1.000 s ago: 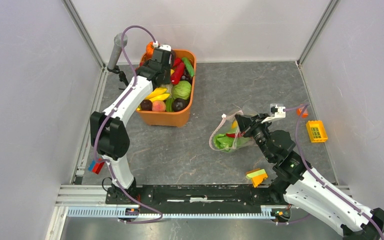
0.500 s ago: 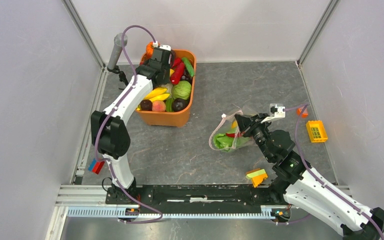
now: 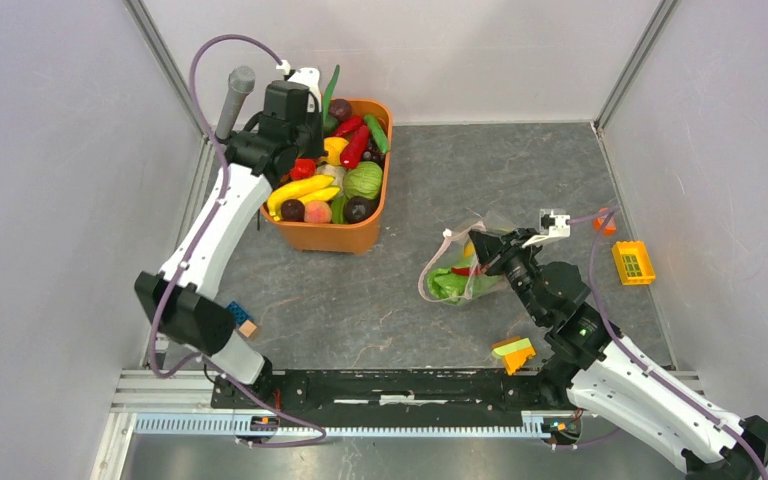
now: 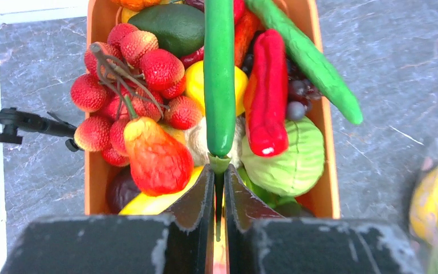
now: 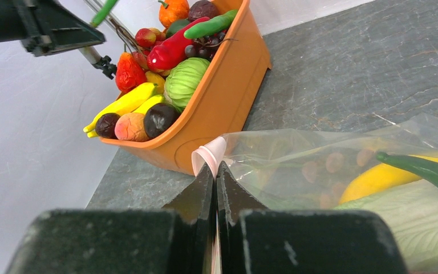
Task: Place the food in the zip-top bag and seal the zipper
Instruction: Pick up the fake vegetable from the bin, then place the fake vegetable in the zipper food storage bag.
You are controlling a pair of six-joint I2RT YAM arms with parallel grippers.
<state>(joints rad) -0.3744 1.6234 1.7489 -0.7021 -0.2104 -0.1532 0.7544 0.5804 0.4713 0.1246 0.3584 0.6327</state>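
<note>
My left gripper (image 3: 312,98) is shut on the stem of a slim green vegetable (image 3: 331,82) and holds it above the orange tub; in the left wrist view the vegetable (image 4: 219,74) points away from my gripper (image 4: 219,169). The zip-top bag (image 3: 457,272) lies at centre right with a green cabbage (image 3: 448,284), a banana (image 3: 469,248) and a red chili (image 3: 463,269) inside. My right gripper (image 3: 481,244) is shut on the bag's pink zipper (image 5: 210,155) at the mouth edge. The right wrist view shows the banana (image 5: 376,177) and cabbage (image 5: 405,220) through the plastic.
The orange tub (image 3: 332,238) at the back left holds several toy fruits and vegetables. A yellow-orange wedge (image 3: 513,353) lies near the front, a yellow crate (image 3: 633,262) at the right wall, small blocks (image 3: 240,320) at the left, a grey post (image 3: 233,100) beside the tub.
My left gripper has risen out of the tub, carrying the slim green vegetable by its stem. The right gripper and the bag have not moved.
</note>
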